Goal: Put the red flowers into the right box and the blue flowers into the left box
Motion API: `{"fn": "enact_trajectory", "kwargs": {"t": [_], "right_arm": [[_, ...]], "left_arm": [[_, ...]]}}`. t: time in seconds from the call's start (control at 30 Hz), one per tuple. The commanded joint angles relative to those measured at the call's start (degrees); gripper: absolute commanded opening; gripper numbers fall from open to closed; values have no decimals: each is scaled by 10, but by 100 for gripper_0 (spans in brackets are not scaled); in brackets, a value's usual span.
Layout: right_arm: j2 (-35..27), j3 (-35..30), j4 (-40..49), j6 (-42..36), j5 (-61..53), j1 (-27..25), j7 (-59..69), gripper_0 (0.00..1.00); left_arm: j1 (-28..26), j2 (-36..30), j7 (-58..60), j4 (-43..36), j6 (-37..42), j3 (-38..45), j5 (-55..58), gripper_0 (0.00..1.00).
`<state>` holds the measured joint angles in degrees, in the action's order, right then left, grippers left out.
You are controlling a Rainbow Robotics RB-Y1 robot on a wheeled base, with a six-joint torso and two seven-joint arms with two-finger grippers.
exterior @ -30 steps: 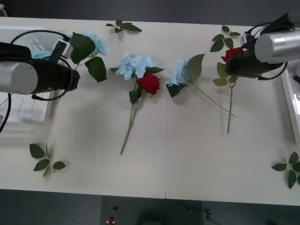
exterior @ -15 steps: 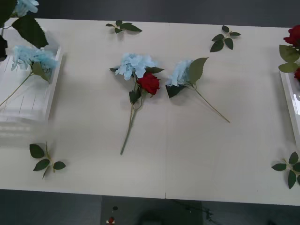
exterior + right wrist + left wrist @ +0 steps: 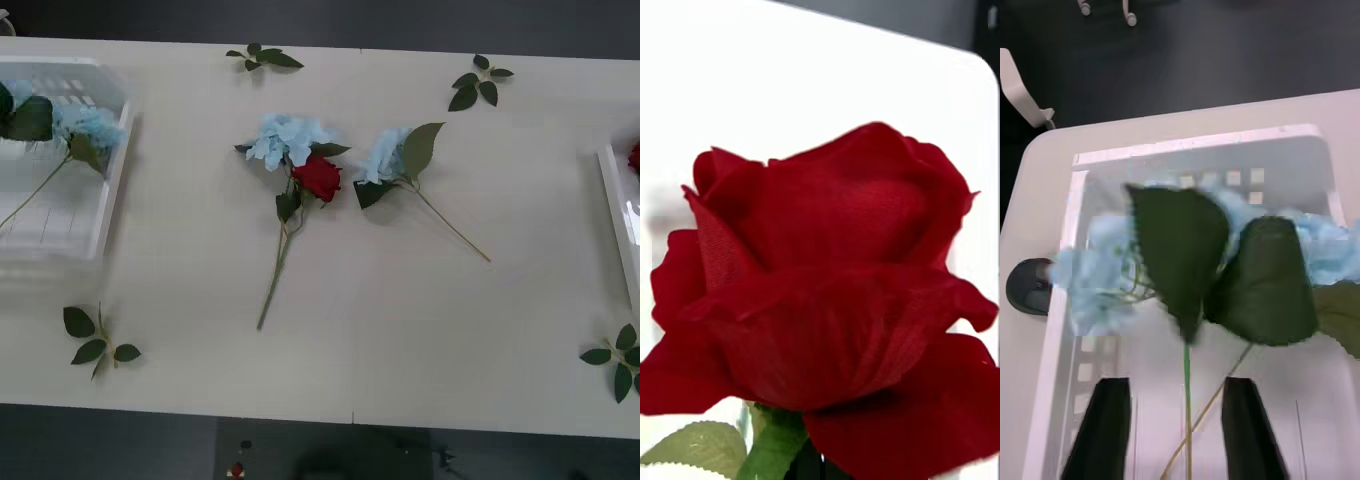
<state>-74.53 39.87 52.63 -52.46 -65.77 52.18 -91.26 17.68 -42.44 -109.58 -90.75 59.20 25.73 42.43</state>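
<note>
Tabletop [image 3: 450, 330] with flowers loose in the middle and a box at each side edge. Left box [image 3: 110, 190] sits at the left edge near the far corner. A blue flower [image 3: 90, 125] lies in it, stem running toward the near side, with a dark leaf [image 3: 30, 118] beside it. Left gripper [image 3: 1178, 431] hangs above that box with its black fingers [image 3: 1105, 427] spread apart. A thin stem [image 3: 1186, 405] passes between them with a gap on each side, so nothing is clamped. Blue heads [image 3: 1090, 292] and two big leaves [image 3: 1262, 292] hang over the slatted floor, blurred.

Right box [image 3: 615, 215] is at the right edge, with a bit of red [image 3: 635, 157] at its far end. In the right wrist view a rose [image 3: 827, 300] sits close up over white; right gripper [image 3: 811, 469] is a dark bit under the petals – cannot tell its grip.

Mid-table: blue flower [image 3: 287, 137] touching a rose [image 3: 318, 177], stems together toward the near edge. Second blue flower [image 3: 385, 153] is just beside them on the right.

Leaf sprigs: two near the far edge [image 3: 262, 57] [image 3: 478, 83], one near each near corner [image 3: 98, 340] [image 3: 618, 360].
</note>
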Motion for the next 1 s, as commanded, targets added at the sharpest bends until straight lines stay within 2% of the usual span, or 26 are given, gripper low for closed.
{"fn": "enact_trajectory", "kwargs": {"t": [0.03,0.27,0.53,0.6,0.63,0.67,0.7,0.73,0.77,1.0], "right_arm": [[-20,-9,-31,20,-13,-15,-18,0],[-20,-9,-63,23,-57,-19,-21,0],[-16,-9,-67,25,-76,-19,-13,2],[-16,-10,-67,26,-76,-18,-13,7],[-15,-9,-67,28,-77,-19,-12,26],[-14,-9,-66,28,-77,-18,-10,59],[-14,-10,-67,28,-78,-18,-9,72],[-14,-9,-66,29,-79,-18,-9,96],[-14,-10,-66,31,-81,-18,-9,100],[-11,-10,-64,32,-85,-18,-6,100]], "left_arm": [[10,-11,-30,-14,-5,-16,20,98],[21,-4,-79,-48,8,-91,94,99],[65,61,-56,-56,35,-198,44,99],[73,86,-52,-53,35,-219,22,98],[79,105,-49,-50,34,-231,4,98],[88,125,-48,-42,34,-243,-13,99],[92,134,-47,-36,34,-248,-21,99],[102,154,-47,-23,32,-254,-37,99],[111,171,-46,-4,28,-259,-48,98],[140,237,-47,83,2,-266,-89,98]]}}
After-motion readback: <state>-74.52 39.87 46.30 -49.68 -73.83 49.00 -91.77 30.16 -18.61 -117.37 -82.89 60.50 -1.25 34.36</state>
